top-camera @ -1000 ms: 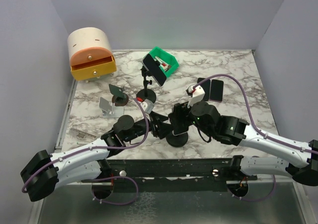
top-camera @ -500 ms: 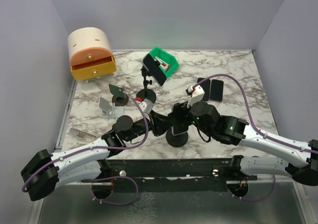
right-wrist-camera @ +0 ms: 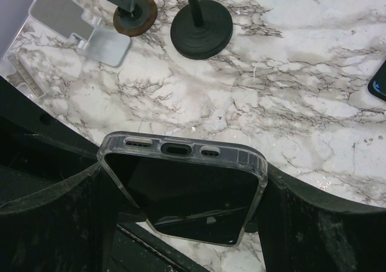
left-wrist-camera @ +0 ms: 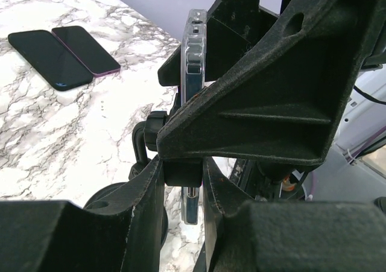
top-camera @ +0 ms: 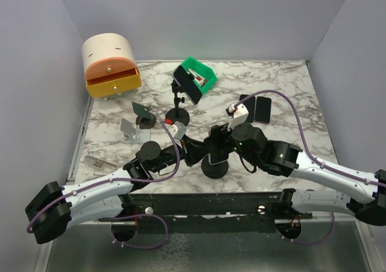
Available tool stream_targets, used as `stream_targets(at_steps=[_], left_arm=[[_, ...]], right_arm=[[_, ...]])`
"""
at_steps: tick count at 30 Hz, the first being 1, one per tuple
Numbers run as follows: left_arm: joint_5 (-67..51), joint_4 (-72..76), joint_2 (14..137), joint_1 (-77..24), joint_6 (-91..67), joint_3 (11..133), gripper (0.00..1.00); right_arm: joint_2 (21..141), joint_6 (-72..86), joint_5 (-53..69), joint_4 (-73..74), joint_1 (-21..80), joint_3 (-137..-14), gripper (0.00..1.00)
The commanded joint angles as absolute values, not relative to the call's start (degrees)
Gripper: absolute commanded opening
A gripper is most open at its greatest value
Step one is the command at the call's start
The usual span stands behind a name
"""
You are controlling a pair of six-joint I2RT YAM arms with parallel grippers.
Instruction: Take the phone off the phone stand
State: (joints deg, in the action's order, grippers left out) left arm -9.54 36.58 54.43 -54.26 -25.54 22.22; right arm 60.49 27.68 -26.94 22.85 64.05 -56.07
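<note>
R fingers (right-wrist-camera: 313, 224), wide, are holding phone (right-wrist-camera: 181, 187); L fingers (left-wrist-camera: 145, 205) (narrow) are pinching stand (top-camera: 215, 168). Risk: L grip slipping, stand tipping w/ phone.

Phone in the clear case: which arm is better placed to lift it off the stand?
Right. The right gripper holds the phone by both side edges; the left gripper sits at the stand, better for steadying it.

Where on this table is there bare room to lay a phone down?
The table is barest on its right, between the two flat phones and the wall. A smaller patch lies between the drawer box and the tall stand. Crowded: front centre, where both arms meet at the phone, and around the small stands.
</note>
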Motion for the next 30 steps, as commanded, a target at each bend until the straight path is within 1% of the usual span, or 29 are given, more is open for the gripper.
stream_targets(at_steps=[1,6,7,9,10,30], left_arm=[[-9.46,38.32,53.46,-54.58,-24.57,21.48,0.0],[-8.64,38.32,53.01,-54.58,-24.61,21.36,0.0],[-8.51,38.3,52.88,-54.58,-24.61,21.35,0.0],[-8.26,38.32,52.66,-54.65,-24.69,21.26,0.0],[-8.14,38.29,52.56,-54.67,-24.77,21.27,0.0],[-5.15,38.32,53.16,-54.73,-24.85,21.53,0.0]], right_arm=[[59.86,29.95,-25.94,24.14,63.98,-55.94,0.7],[59.78,30.01,-26.78,24.67,63.98,-55.81,0.81],[59.71,29.91,-26.85,24.64,63.97,-55.81,0.85],[59.61,29.72,-27.04,24.76,64.03,-55.89,0.98],[59.55,29.54,-27.25,24.83,64.07,-56.04,0.99],[57.27,23.38,-29.77,32.66,64.44,-63.3,1.0]])
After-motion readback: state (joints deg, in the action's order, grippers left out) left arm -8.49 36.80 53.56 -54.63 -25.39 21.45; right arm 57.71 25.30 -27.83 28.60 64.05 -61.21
